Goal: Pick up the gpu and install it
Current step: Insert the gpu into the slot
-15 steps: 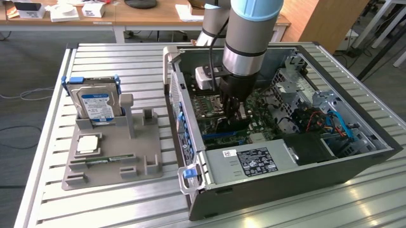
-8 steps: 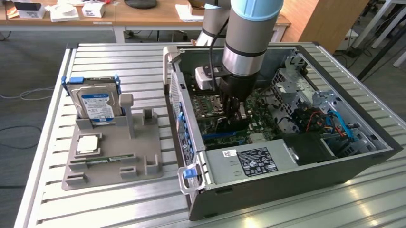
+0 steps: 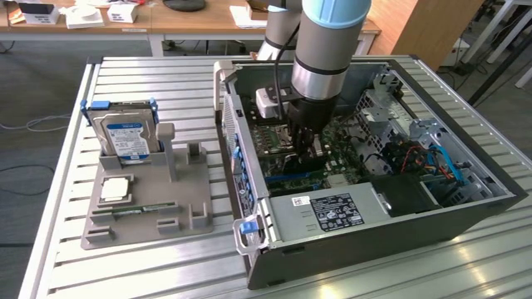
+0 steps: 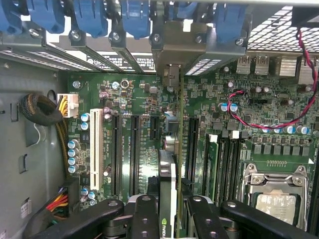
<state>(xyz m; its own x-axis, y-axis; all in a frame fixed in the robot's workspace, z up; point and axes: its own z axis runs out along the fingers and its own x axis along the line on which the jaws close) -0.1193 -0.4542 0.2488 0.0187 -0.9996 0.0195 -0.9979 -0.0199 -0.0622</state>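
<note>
Black-faced, thin rectangular gpu card [image 4: 167,174] stands edge-on, clamped in the dark metal gripper [image 4: 169,211] above the green motherboard [image 4: 139,99], and should go down upright, parallel to the neighbouring long black slot [image 4: 133,149].

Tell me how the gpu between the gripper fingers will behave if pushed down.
Probably stiff: the gpu stands edge-on as a straight thin board in the gripper. Likely light for its length, being so slim. Probably fragile and apt to tilt sideways if pushed off-line, with only a narrow edge facing the motherboard slots.
</note>
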